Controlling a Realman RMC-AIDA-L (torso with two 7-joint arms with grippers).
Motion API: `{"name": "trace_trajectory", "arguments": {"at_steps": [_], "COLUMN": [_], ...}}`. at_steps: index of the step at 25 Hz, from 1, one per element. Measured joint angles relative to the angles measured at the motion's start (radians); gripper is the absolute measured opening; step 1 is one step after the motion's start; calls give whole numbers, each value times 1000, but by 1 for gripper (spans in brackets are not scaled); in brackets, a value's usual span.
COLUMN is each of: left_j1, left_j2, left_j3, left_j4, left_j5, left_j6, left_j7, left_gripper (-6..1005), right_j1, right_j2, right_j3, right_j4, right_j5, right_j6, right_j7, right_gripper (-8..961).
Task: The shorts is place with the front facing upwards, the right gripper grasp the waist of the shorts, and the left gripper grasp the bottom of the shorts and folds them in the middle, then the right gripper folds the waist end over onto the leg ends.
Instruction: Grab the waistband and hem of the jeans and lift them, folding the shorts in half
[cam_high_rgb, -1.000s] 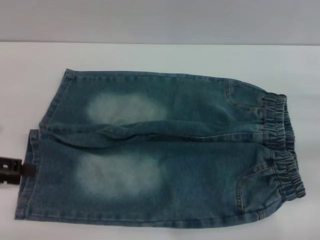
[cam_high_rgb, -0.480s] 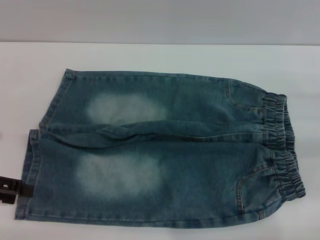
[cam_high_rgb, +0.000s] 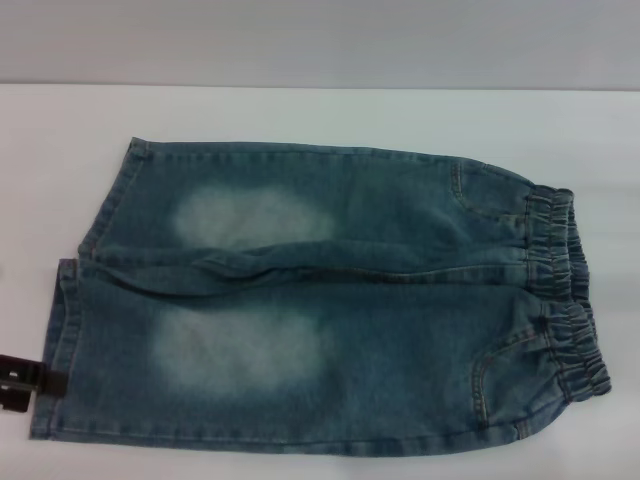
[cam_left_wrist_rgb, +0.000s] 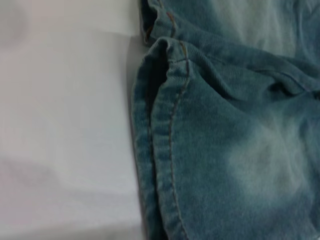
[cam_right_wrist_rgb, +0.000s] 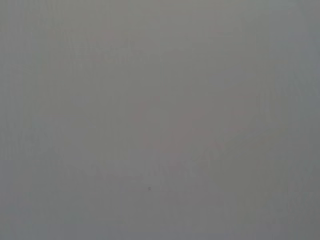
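Blue denim shorts (cam_high_rgb: 330, 300) lie flat and front up on the white table (cam_high_rgb: 300, 110). The elastic waist (cam_high_rgb: 565, 290) is at the right and the two leg ends (cam_high_rgb: 70, 330) at the left. A black part of my left gripper (cam_high_rgb: 28, 380) shows at the left edge of the head view, above the hem of the near leg. The left wrist view looks closely at that hem (cam_left_wrist_rgb: 165, 125), with the hem of the other leg (cam_left_wrist_rgb: 160, 15) beside it. My right gripper is out of view, and its wrist view shows only a plain grey surface.
Bare white table surface (cam_left_wrist_rgb: 65, 125) runs beside the leg ends and behind the shorts. A grey wall (cam_high_rgb: 320, 40) stands beyond the table's far edge.
My left gripper has come down above the near leg's hem, moving a little toward the table's front edge. The shorts have not moved.
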Motion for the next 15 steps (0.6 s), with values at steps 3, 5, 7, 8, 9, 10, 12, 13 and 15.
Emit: {"name": "trace_trajectory", "arguments": {"at_steps": [3, 5, 7, 8, 9, 10, 12, 13, 15], "left_j1": [-2, -2, -3, -4, -4, -4, -4, -6, -7], "left_j2": [-5, -8, -9, -10, -11, -11, -11, -11, -11], "left_j3": [-2, -1, -1, -1, 0, 0, 0, 3, 5], "left_j4": [0, 0, 0, 0, 0, 0, 0, 0, 0], "left_j5": [17, 20, 21, 22, 22, 22, 22, 22, 22], "left_j6": [0, 0, 0, 0, 0, 0, 0, 0, 0], "left_j7": [0, 1, 2, 4, 5, 5, 5, 6, 6], "left_gripper": [759, 758, 756, 756, 755, 755, 753, 753, 752], "right_j1": [2, 4, 5, 6, 6, 7, 7, 8, 8], "right_j2": [0, 0, 0, -1, -1, -2, -3, -4, -4], "right_j3": [-2, -2, -2, -2, -2, -2, -5, -7, -12], "right_j4": [1, 1, 2, 2, 2, 3, 3, 3, 4], "right_j5": [0, 0, 0, 0, 0, 0, 0, 0, 0], "right_j6": [0, 0, 0, 0, 0, 0, 0, 0, 0], "right_j7": [0, 0, 0, 0, 0, 0, 0, 0, 0], "right_gripper": [512, 511, 511, 511, 511, 511, 511, 511, 512]}}
